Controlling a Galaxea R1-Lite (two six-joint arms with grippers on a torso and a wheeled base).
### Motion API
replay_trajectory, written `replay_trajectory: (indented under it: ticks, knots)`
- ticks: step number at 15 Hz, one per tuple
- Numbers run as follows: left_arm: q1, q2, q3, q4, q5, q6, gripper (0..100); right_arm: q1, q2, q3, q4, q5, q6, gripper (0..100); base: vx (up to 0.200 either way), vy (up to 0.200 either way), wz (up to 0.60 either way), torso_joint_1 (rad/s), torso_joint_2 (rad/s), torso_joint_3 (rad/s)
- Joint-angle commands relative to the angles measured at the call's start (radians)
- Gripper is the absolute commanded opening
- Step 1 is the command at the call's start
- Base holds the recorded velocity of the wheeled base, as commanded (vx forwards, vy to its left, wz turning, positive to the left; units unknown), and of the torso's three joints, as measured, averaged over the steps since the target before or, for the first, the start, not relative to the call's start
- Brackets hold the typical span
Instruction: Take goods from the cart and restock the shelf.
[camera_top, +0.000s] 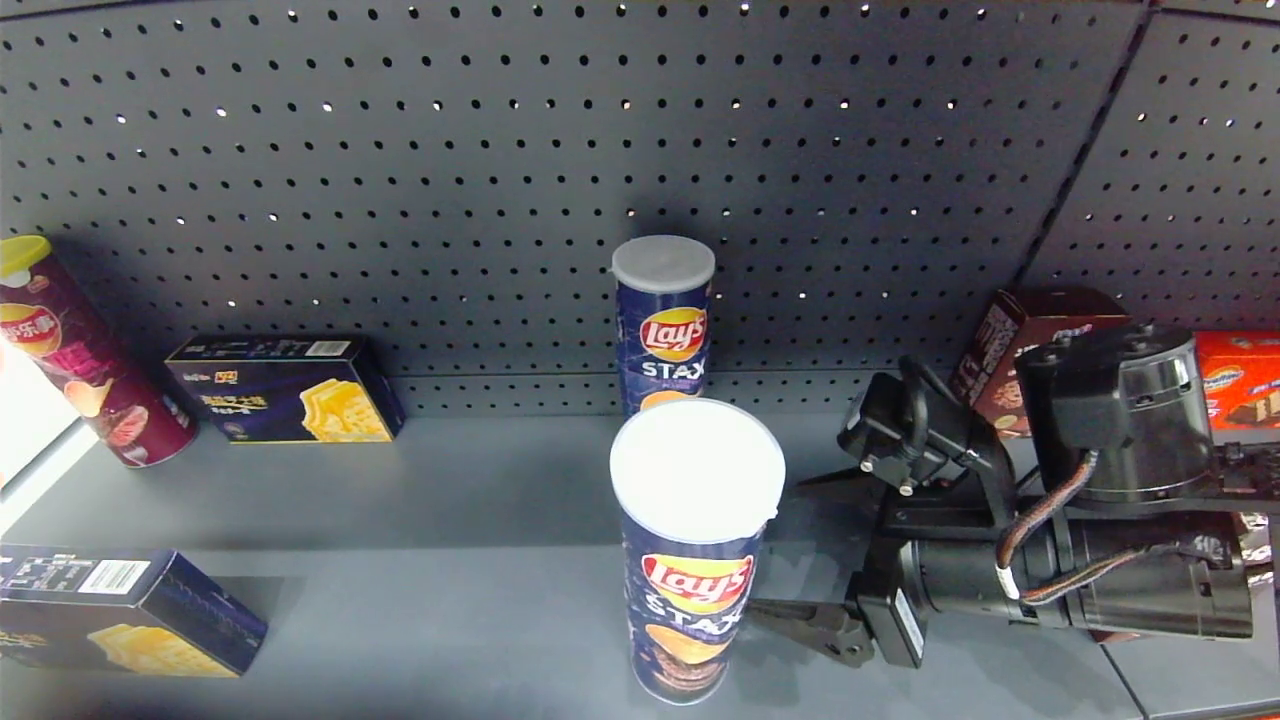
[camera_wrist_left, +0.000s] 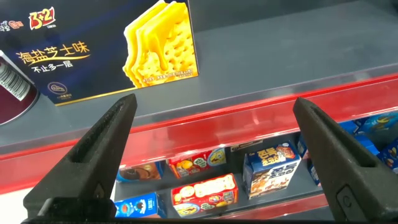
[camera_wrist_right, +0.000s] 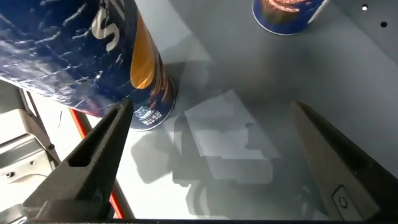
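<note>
Two blue chip cans stand upright on the grey shelf (camera_top: 450, 540). One can (camera_top: 662, 330) is at the back by the pegboard, the other can (camera_top: 690, 560) near the front edge. My right gripper (camera_top: 800, 550) is open just to the right of the front can, its fingers apart from it and holding nothing. In the right wrist view the front can (camera_wrist_right: 81, 56) stands beyond one fingertip of that gripper (camera_wrist_right: 211, 162), and the back can's base (camera_wrist_right: 286, 12) is farther off. My left gripper (camera_wrist_left: 211, 155) is open and empty, in front of the shelf's red edge (camera_wrist_left: 236, 124).
A purple can (camera_top: 90, 360) and a dark cracker box (camera_top: 290, 390) stand at the back left, and another cracker box (camera_top: 120, 610) lies at the front left. A brown box (camera_top: 1030, 340) and an orange box (camera_top: 1240, 380) sit behind the right arm. Lower shelves hold several small packs (camera_wrist_left: 205, 193).
</note>
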Motion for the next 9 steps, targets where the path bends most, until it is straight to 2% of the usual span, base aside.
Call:
replay_trajectory:
  ticks: [1,9]
  knots:
    - [0.0,0.001,0.0,0.0,0.0,0.0,100,0.0,-0.005,0.008,0.0,0.0,0.0,100,0.0,0.0,0.0,0.0,0.0,0.0]
    - [0.0,0.001,0.0,0.0,0.0,0.0,100,0.022,-0.002,0.018,0.0,0.0,0.0,100,0.0,0.0,0.0,0.0,0.0,0.0]
